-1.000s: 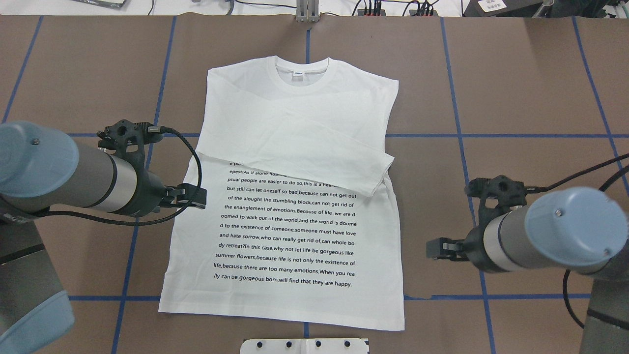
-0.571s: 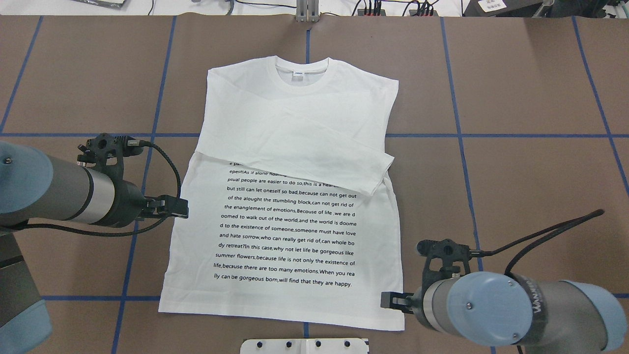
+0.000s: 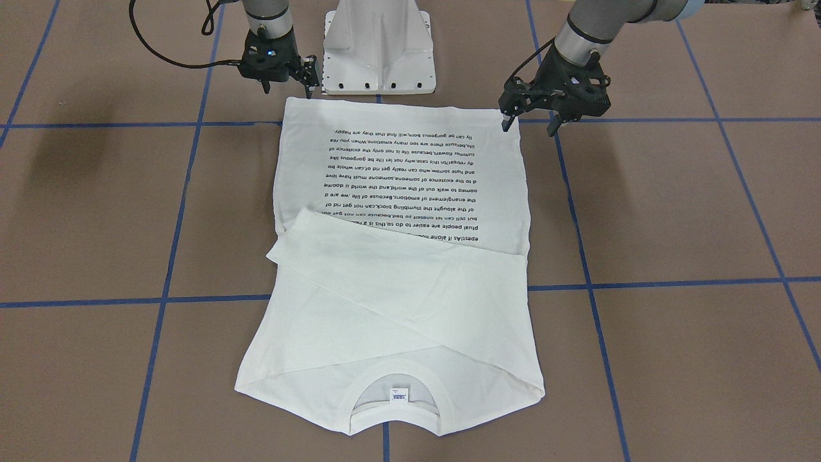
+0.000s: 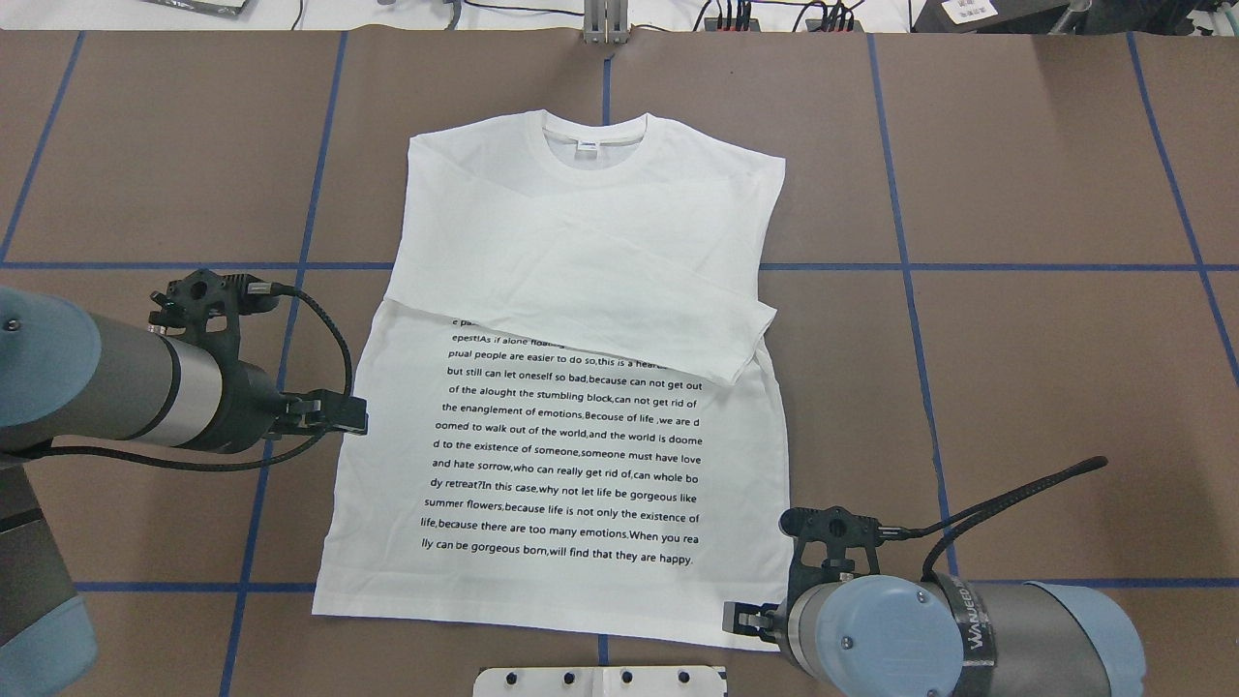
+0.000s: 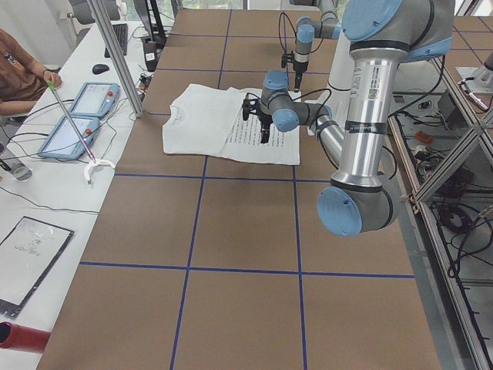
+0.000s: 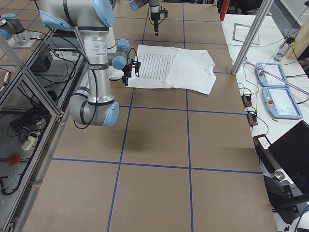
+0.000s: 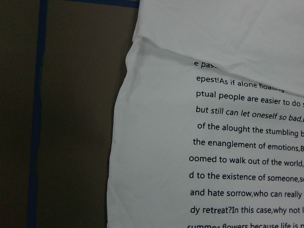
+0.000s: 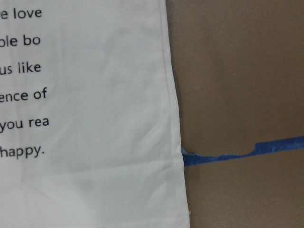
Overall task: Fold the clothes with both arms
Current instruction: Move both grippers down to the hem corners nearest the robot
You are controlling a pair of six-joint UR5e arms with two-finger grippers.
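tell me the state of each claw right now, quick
Left claw: open, holding nothing.
Right claw: looks open, holding nothing.

open table [image 4: 1016, 174] flanks shirt [image 4: 581, 242]; pedestal [image 3: 378, 45] just beside hem

The white shirt [image 4: 552, 223] is carrying a block of black print [image 4: 571, 455], with the last line lying toward the robot's edge of the tabletop. Part of it is reading "but still can let oneself so bad,because can not get out" and "of the alought the stumbling block,can not get rid of". It is ending "lly can be gorgeous born,will find that they are happy." A folded sleeve [image 4: 639, 310] is covering the top lines. The right arm [image 4: 978, 620] is showing white lettering beginning "WAN", and I cannot make out the rest. The neck label [image 4: 588, 146] is looking too small to read.
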